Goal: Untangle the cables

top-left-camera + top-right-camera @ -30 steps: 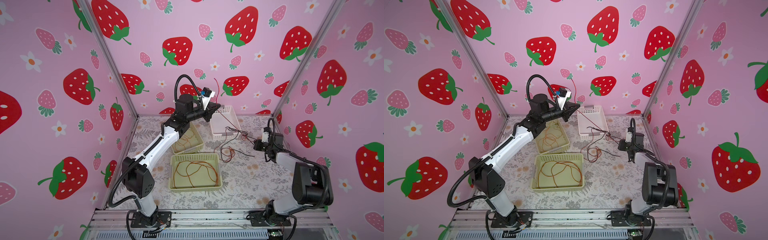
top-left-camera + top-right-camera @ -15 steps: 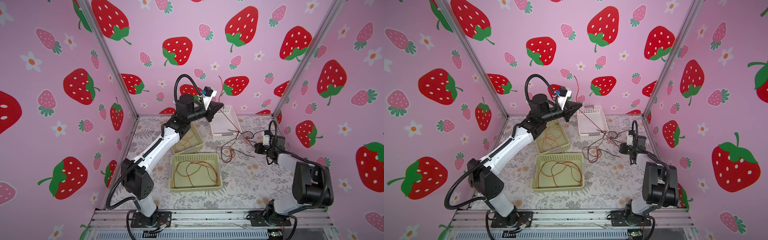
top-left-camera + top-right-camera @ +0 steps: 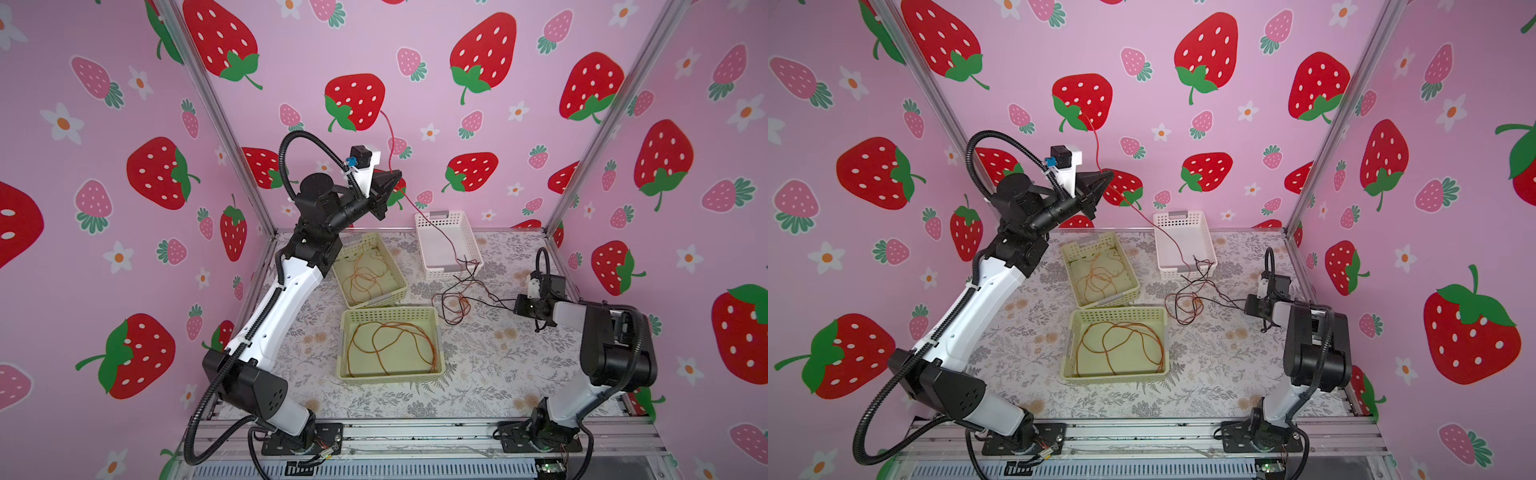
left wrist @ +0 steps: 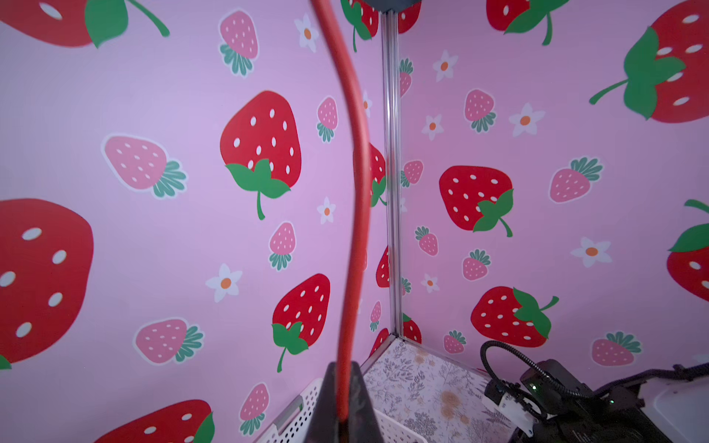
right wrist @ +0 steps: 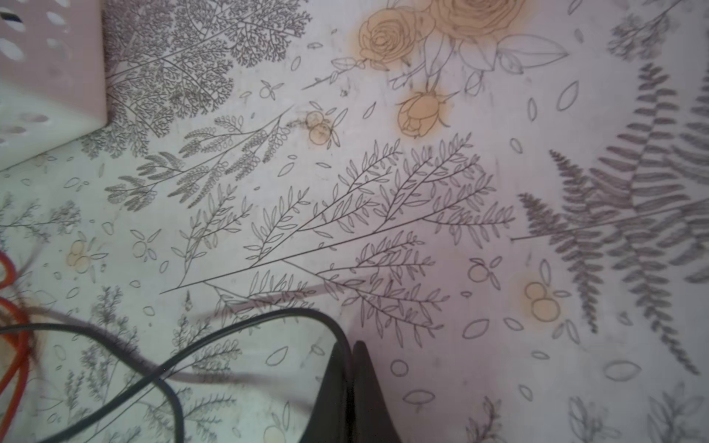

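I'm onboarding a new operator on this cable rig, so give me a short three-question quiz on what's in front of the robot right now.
1. True or false: the left pincer, raised high, is shut on the red cable.
2. Which cable is the right pincer shut on? A orange, B black, C none.
3. Fill in: orange cables lie in ___ baskets.
Key: 1 true; 2 B, the black cable; 3 two, both yellow baskets; the white basket holds none.
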{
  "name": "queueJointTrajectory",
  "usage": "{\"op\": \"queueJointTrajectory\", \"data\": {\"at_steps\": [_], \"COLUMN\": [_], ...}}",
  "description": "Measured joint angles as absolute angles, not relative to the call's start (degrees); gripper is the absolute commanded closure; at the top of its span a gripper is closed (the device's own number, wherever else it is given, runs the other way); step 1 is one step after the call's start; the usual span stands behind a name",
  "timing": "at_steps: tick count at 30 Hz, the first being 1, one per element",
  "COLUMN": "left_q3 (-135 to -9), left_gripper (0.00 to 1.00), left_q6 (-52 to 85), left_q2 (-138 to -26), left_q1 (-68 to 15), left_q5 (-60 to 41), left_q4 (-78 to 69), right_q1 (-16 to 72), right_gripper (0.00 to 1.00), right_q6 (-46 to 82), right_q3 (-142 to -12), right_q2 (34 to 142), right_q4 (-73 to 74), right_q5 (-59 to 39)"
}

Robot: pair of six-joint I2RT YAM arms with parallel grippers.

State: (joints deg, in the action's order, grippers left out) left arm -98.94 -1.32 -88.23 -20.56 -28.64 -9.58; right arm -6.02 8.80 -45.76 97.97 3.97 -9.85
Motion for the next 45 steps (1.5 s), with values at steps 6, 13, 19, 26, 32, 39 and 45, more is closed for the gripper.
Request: {"op": "queueJointTrajectory", "data": {"at_steps": [6, 13, 19, 26, 32, 39, 45], "left_q3": [-98.94, -98.94, -98.94, -98.94, -98.94, -98.96, -99.44], "left_gripper": [1.0, 1.0, 1.0, 1.0, 1.0, 1.0, 1.0], "left_q6": [-1.67, -1.67, -0.73, 0.34, -0.3, -1.37, -2.9], "left_q2": [-87.15, -87.13, -87.13, -87.13, -87.07, -86.61, -86.59], "left_q1": [-17.91, -16.12, -16.21, -17.89, -22.04, -25.76, -28.97], "left_q5": [-28.53, -29.04, -30.46, -32.21, -33.91, -34.76, -34.98], "left_q4": [-10.11, -8.97, -9.28, -9.54, -8.19, -6.44, -4.99], "right_q1": [-6.72, -7.03, -5.17, 1.89, 14.39, 27.44, 28.88], "right_gripper": [1.0, 0.73, 0.45, 0.36, 0.35, 0.34, 0.38], "right_q6": [7.57, 6.22, 4.91, 2.74, -1.17, -0.67, 2.94], "right_q3": [-46.98, -47.79, -43.13, -42.59, -45.28, -51.59, -53.15], "right_q2": [98.87, 99.24, 90.61, 72.53, 68.71, 75.68, 83.37], "right_q4": [3.79, 3.46, 2.04, 4.73, 7.73, 16.51, 23.4], "right_q5": [-6.15, -3.33, -5.48, -11.31, -21.67, -32.69, -33.69]}}
